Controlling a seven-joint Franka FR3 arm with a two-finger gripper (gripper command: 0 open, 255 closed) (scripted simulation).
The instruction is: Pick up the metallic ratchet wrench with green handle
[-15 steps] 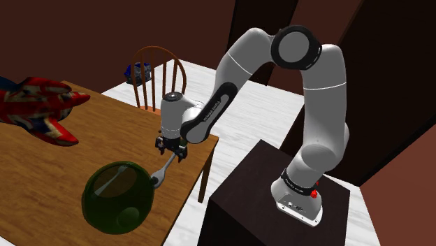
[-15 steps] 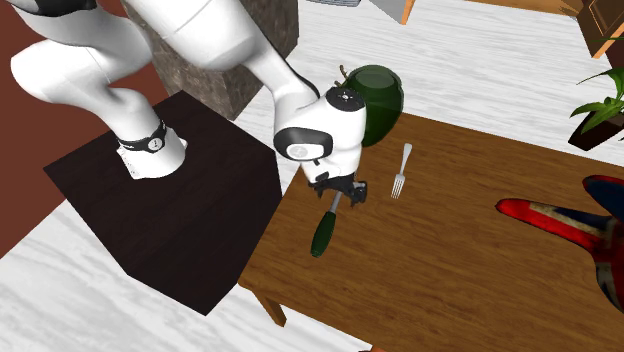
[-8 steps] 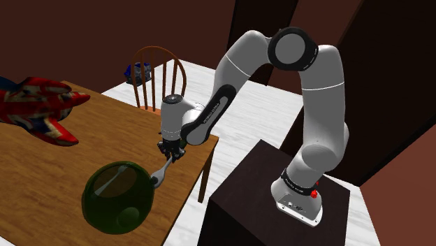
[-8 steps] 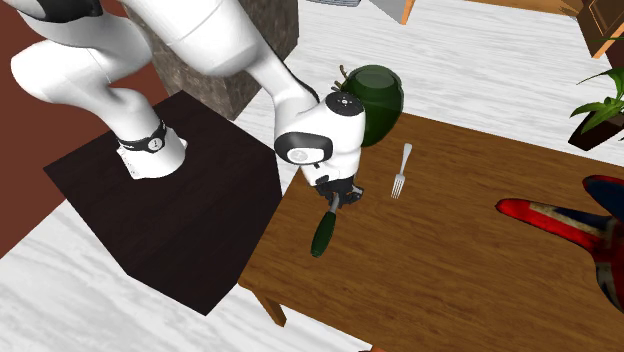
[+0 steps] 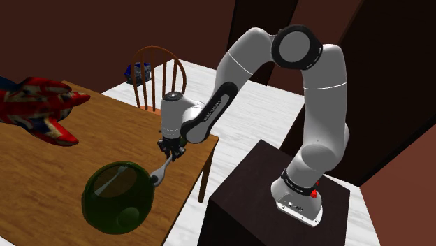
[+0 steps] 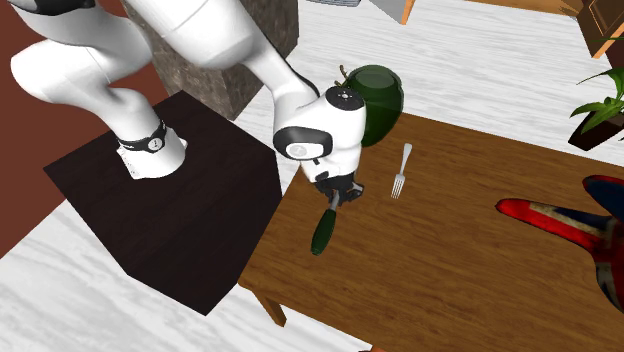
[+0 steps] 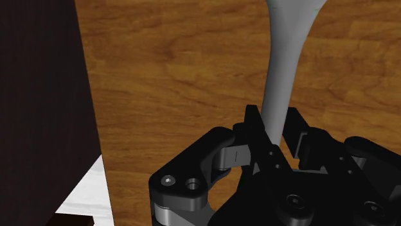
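Ratchet wrench [image 6: 322, 230] with a dark green handle and a grey shaft sits at the edge of a wooden table [image 6: 470, 270], on the side nearest the robot's stand. Whether it lies on the wood or is raised off it cannot be told. The white arm [image 5: 314, 105] bends down from the dark box stand [image 6: 190, 230] to that edge. A wooden chair [image 5: 157, 73] stands at the table's far end in the shoulder view. A red, white and blue toy plane [image 5: 35, 105] lies well apart from the wrench. A round dark green glass vessel [image 6: 378, 95] sits near the wrench, with a grey fork [image 6: 400, 172] just beside it. The black gripper [image 7: 273, 128] is clenched on the wrench's grey shaft, the handle pointing away from the vessel.
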